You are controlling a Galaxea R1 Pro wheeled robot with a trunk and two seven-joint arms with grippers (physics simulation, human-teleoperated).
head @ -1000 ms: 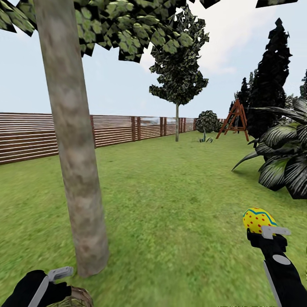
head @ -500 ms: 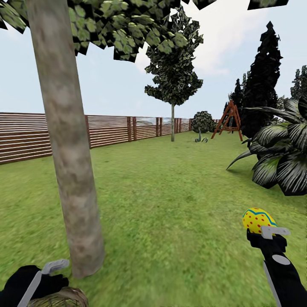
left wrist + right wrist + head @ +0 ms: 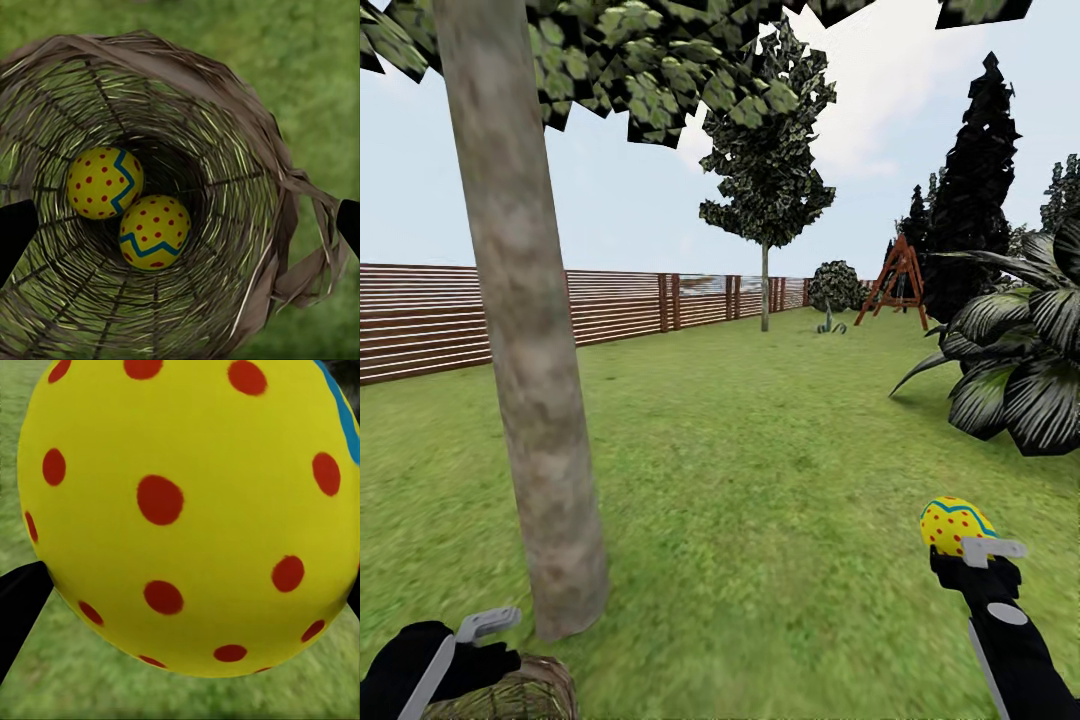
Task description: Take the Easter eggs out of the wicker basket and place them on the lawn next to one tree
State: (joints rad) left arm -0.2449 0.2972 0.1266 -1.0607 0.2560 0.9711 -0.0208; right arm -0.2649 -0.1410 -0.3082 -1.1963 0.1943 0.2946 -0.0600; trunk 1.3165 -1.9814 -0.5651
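**Egg in hand, tree to the left**

Head view: the right gripper [image 3: 972, 545], arm raised forward, clamps an Easter egg [image 3: 950, 523] above the lawn [image 3: 760, 480]; the tree [image 3: 535, 380] stands well left, nearer the left gripper [image 3: 475, 630] at the wicker basket [image 3: 510, 695].

Left wrist view: two eggs [image 3: 103, 182] [image 3: 154, 231] lie touching at the basket's bottom; its grip cannot be told.

Right wrist view: the held egg looms close.

Cut off and covered, all around the garden

The tree [image 3: 530, 330] is being cropped by the head view's top edge, its crown mostly lost. The wicker basket [image 3: 510, 695] is being sliced off by the bottom edge and partly covered by the left gripper [image 3: 485, 628]. In the right wrist view, the lawn [image 3: 112, 690] is being largely blocked by the held Easter egg [image 3: 195, 510].
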